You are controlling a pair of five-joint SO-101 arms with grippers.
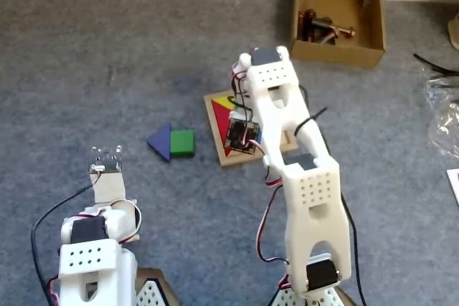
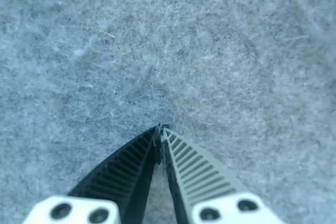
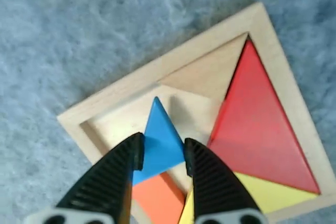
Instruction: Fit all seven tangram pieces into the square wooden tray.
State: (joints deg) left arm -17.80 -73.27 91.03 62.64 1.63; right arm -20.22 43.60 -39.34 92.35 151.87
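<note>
Two robot arms work at a grey felt desk, with the square wooden tray (image 3: 157, 73) as the reference point.

The step in hand appears to be seating the light blue triangle (image 3: 157, 135) in the tray. The right end effector (image 3: 163, 148) is clenched on this piece, one finger on each side. The piece hangs over bare tray floor near the tray's middle and casts a shadow there, so it seems not yet laid flat. A red triangle (image 3: 257, 129), a yellow piece (image 3: 268, 195) and an orange piece (image 3: 157, 198) already lie in the tray, beside the held triangle. A wood-coloured triangular area next to the red triangle may be a piece or bare floor; it cannot be told.

The next move likely calls for turning the blue triangle to line its edges up with the orange and red pieces, lowering it flat, then letting go. Two pieces wait outside the tray, close to its left edge in the high view: a dark blue triangle (image 1: 159, 141) touching a green square (image 1: 182, 142).

The right arm stretches forward and bends down over the tray, hiding much of it from above. The left arm sits folded, well away from the tray beyond the two loose pieces. The left end effector (image 2: 160, 128) is clenched on nothing, tips together, pointing down at bare felt.
</note>
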